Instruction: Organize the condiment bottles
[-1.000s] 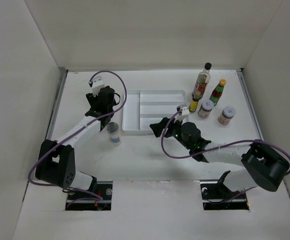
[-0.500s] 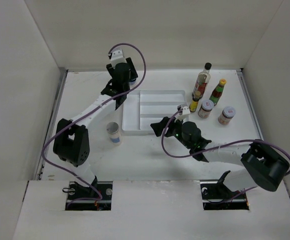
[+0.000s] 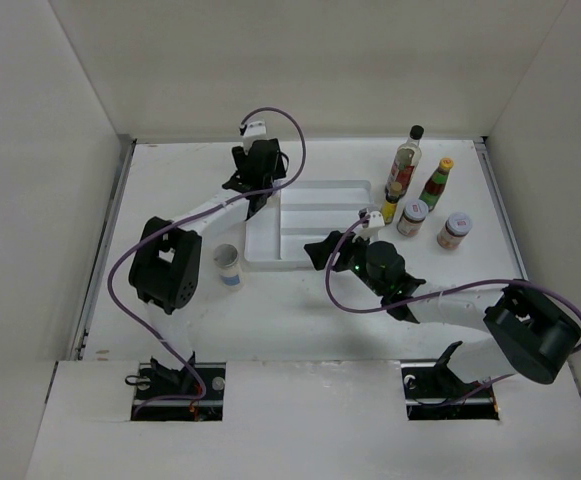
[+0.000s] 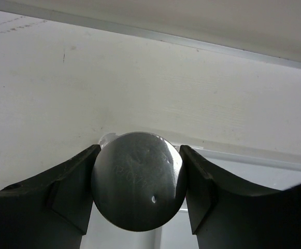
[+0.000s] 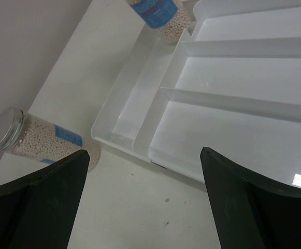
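Note:
My left gripper (image 3: 262, 180) is shut on a grey-lidded, blue-labelled jar (image 4: 138, 179), holding it by the lid above the far left corner of the white divided tray (image 3: 325, 190). In the right wrist view that jar (image 5: 160, 13) hangs over the tray's narrow left compartment. A second grey-lidded jar (image 3: 229, 266) stands on the table left of the tray. My right gripper (image 3: 318, 250) is open and holds nothing at the tray's near edge. The other bottles stand at the right: the tall black-capped bottle (image 3: 405, 155), the red sauce bottle (image 3: 436, 183), the tiny yellow bottle (image 3: 390, 207) and two red-labelled jars (image 3: 412, 216) (image 3: 454, 230).
The tray (image 5: 233, 78) has one narrow compartment along its left side and long ones across, with nothing in them. White walls enclose the table at the back and on both sides. The left arm's purple cable (image 3: 290, 140) loops above its wrist.
My left arm has carried its jar from the table's left side toward the back and right, to the tray's far left corner. The right arm has barely moved.

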You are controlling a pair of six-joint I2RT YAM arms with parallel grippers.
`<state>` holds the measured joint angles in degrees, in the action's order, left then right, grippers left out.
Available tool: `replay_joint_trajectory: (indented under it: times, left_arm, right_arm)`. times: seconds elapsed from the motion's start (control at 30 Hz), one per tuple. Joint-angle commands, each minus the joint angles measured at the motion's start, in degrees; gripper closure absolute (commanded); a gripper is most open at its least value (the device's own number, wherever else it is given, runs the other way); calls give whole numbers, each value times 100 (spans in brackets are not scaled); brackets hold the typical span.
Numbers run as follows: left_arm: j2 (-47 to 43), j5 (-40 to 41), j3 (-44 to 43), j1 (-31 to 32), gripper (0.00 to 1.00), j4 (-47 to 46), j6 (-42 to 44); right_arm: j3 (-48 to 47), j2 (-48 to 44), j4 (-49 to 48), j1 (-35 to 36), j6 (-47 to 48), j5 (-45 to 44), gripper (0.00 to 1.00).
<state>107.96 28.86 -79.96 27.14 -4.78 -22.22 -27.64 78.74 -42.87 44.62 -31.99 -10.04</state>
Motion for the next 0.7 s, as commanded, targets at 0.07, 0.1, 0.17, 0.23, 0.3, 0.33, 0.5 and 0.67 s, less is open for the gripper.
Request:
replay_joint_trajectory:
  times: [0.07, 0.1, 0.17, 0.23, 0.3, 0.33, 0.5, 0.67]
  left_arm:
    - [190, 93, -283, -20, 58, -648, 7]
    - [207, 93, -274, -20, 57, -639, 7]
    - [208, 154, -222, -20, 54, -630, 33]
    - [208, 251, -186, -11, 50, -630, 51]
    - [173, 278, -143, -2, 41, -630, 60]
    - [112, 287, -99, 15, 32, -639, 60]
    - [-520, 401, 296, 156, 8, -884, 68]
    - [-1592, 436, 972, 209, 5, -1078, 69]
  right_arm:
    - [-40, -131, -204, -54, -53, -6, 4]
    - [-40, -122, -204, -63, -79, -15, 4]
    - [-40, -87, -204, -107, -88, 20, 4]
    - [-40, -96, -204, -98, -71, 3, 4]
    - [-40, -78, -204, -107, -88, 11, 4]
    - [-40, -61, -204, -125, -97, 29, 4]
    - [-49, -104, -195, -107, -80, -6, 2]
    - [-31, -104, -195, -107, -106, -15, 2]
